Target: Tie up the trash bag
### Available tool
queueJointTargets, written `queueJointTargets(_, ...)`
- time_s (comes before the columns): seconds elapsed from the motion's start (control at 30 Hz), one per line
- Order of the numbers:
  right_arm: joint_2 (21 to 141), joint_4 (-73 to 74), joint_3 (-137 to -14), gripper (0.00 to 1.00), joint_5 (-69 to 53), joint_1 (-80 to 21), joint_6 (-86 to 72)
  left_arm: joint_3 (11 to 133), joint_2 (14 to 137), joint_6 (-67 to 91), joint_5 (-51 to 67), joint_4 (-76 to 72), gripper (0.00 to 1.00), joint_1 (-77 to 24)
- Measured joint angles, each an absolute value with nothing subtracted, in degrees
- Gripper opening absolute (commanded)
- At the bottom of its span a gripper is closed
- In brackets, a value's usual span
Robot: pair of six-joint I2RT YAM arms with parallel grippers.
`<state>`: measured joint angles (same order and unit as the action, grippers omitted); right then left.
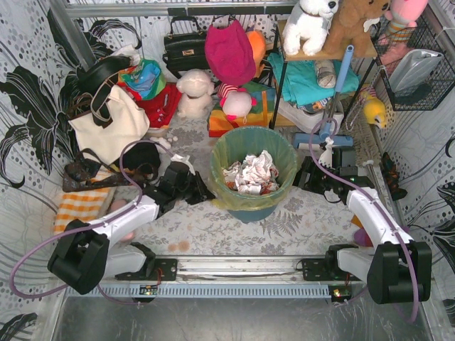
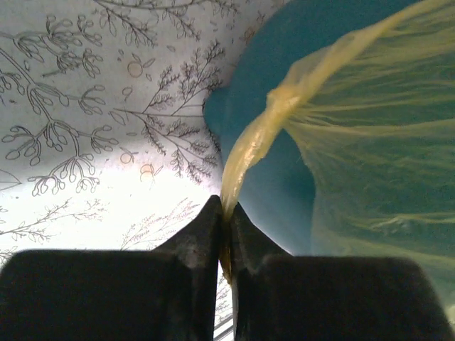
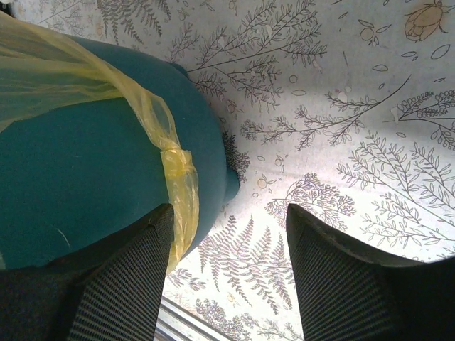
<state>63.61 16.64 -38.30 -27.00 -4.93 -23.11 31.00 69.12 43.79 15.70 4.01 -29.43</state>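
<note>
Crowding trash bag (image 1: 219, 162), teal bin (image 1: 253, 212): tote (image 1: 116, 129), toys (image 1: 193, 91)

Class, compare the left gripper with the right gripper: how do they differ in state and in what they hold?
The left gripper is shut, the right gripper open. The left pinches a twisted strip of the trash bag; the right holds nothing, a strip merely hanging beside one finger. Both sit low beside the teal bin.

- trash bag (image 2: 370, 106): thin translucent plastic, crinkly, faintly glossy.
- bin (image 3: 85, 170): smooth teal plastic, matt.
- paper (image 1: 250, 172): white, crumpled.
- table cover (image 3: 341, 106): matt, printed, possibly cloth.
- right gripper (image 3: 229, 213) fingers (image 3: 128, 284): black, finely ribbed.
- rail (image 1: 234, 266) along the near edge: bare metal.
</note>
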Motion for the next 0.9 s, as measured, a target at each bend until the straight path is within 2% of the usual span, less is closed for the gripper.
queueJointTargets(0.1, 63.64, 16.69, -38.46, 0.62, -27.44, -4.93, -23.03, 32.21, 69.34, 43.13, 15.11, 4.25, 0.09, -29.06)
queueJointTargets(0.63, 63.29, 16.43, -38.50, 0.53, -32.45, -4.93, -21.71, 42.00, 76.79, 37.30, 14.66, 7.49, 0.07, -25.26)
queueJointTargets(0.9, 67.99, 10.00, -38.09, 0.50, -36.42, -4.89, -24.25, 44.34, 78.72, 35.75, 16.21, 9.10, 0.07, -24.97)
